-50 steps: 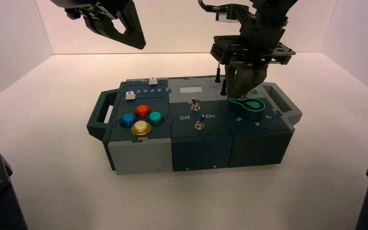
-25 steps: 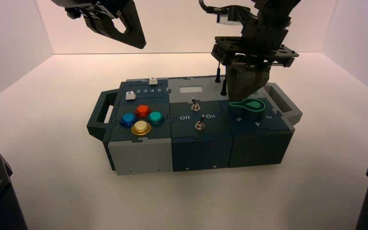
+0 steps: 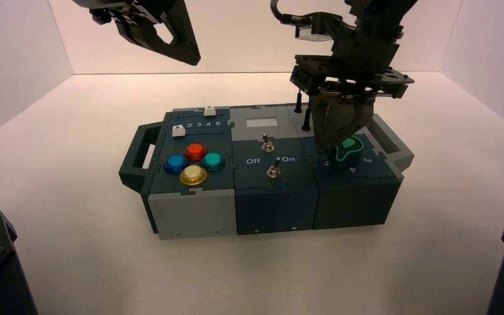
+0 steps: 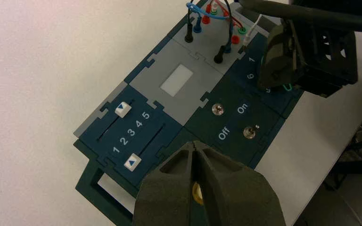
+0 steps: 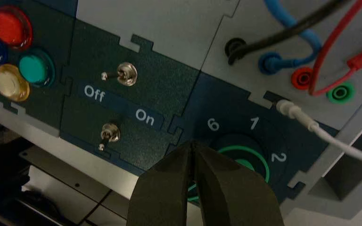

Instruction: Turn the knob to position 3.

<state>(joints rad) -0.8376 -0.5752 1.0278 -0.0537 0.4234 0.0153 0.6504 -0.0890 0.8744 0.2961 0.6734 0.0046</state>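
Note:
The knob [image 3: 348, 149], dark green with a bright green top, sits on the right block of the box [image 3: 190, 213]. Its tip points toward the front, near the numerals 5 and 4. The white "3" of position 3 [image 3: 368, 159] lies at the right end of that arc. My right gripper [image 3: 329, 148] is shut, with its tips down against the knob's left side. In the right wrist view the shut gripper [image 5: 193, 144] covers part of the knob's green ring [image 5: 253, 157], and only 6, 1 and 2 show. My left gripper [image 3: 182, 47] hangs shut, high above the box's back left.
Four coloured push-buttons [image 3: 194, 162] sit on the left block, with two sliders [image 4: 122, 109] behind them. Two metal toggle switches [image 5: 127, 73] stand by the Off/On lettering. Plugged wires [image 5: 283, 61] run behind the knob. The box has handles [image 3: 139, 149] at both ends.
The right gripper has shifted forward and lower along the knob. The knob's tip has swung from pointing left to pointing front-left, toward 5 and 4. The left arm has not moved.

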